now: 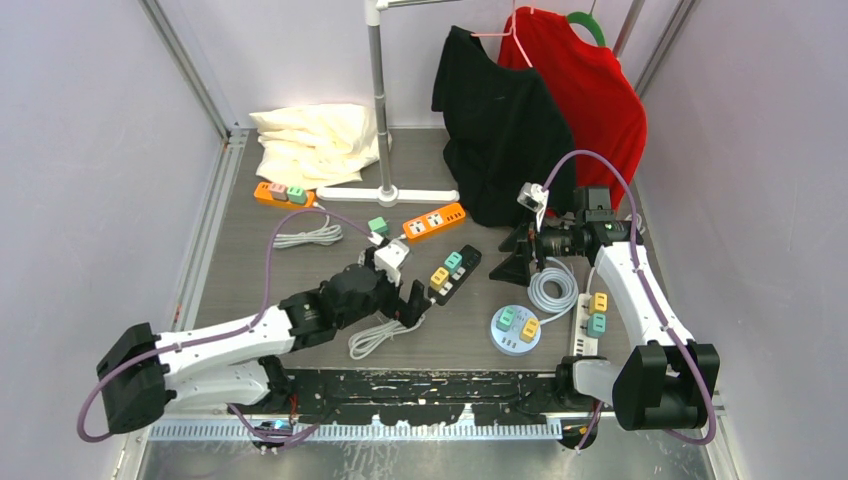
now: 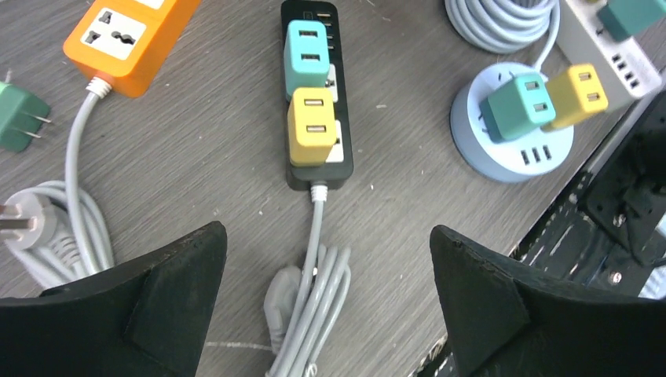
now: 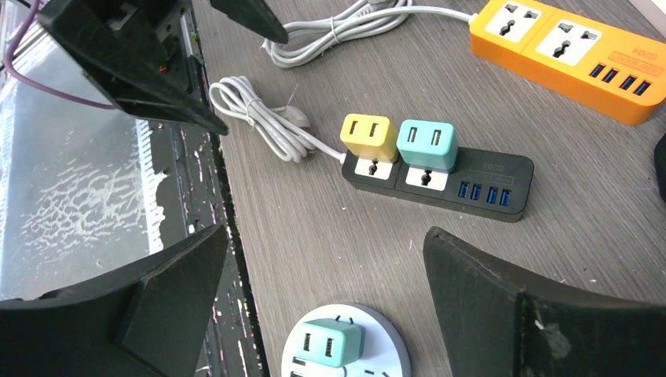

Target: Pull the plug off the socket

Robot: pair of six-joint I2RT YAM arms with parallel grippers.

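Here, the left gripper (image 2: 328, 236) hangs wide apart, empty, near the black power strip (image 2: 318, 178), its yellow plug (image 2: 312, 126) and teal plug (image 2: 306, 59) seated; right gripper (image 3: 326, 236) likewise apart.

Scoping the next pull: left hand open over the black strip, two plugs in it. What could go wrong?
The yellow plug and teal plug sit close together on the black strip; the left hand might clamp both.
Nothing pins the strip; the right hand hangs open away from it, so it may lift with a plug.
The coiled cord beneath could snag a finger.
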